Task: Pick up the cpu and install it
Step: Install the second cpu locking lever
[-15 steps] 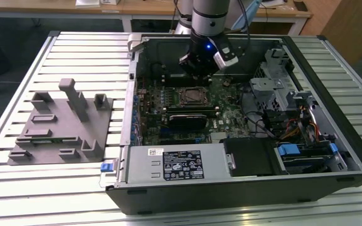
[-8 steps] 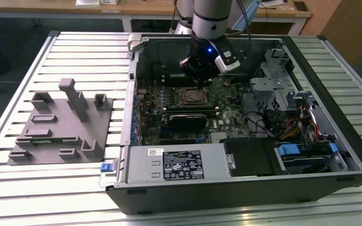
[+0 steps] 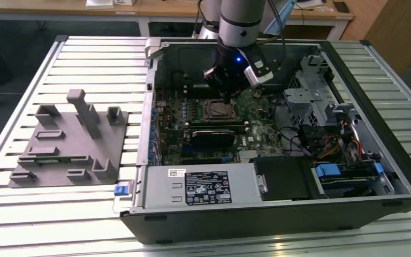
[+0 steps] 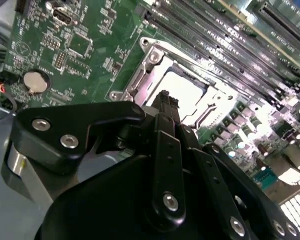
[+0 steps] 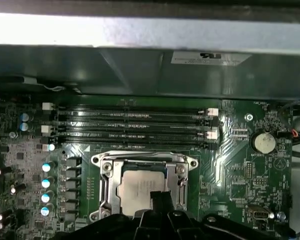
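Note:
The cpu [image 5: 133, 191], a small square chip with a pale silver top, lies flat inside the metal socket frame [image 5: 104, 175] on the green motherboard. In the second wrist view the cpu [image 4: 185, 86] is bright white between the frame's sides. My gripper [image 4: 163, 97] hangs just above the cpu's edge with its black fingers pressed together and nothing between them. In the first wrist view the gripper [image 5: 157, 196] overlaps one side of the chip. In the exterior view the gripper [image 3: 226, 98] reaches down into the open computer case, right over the socket [image 3: 218, 110].
A grey fixture [image 3: 70, 139] stands on the slatted table at the exterior view's left. Inside the case are a white-labelled metal box [image 3: 198, 184], memory slots [image 5: 135, 125], a coin battery [image 5: 264, 142], and drive cages with cables [image 3: 320, 101].

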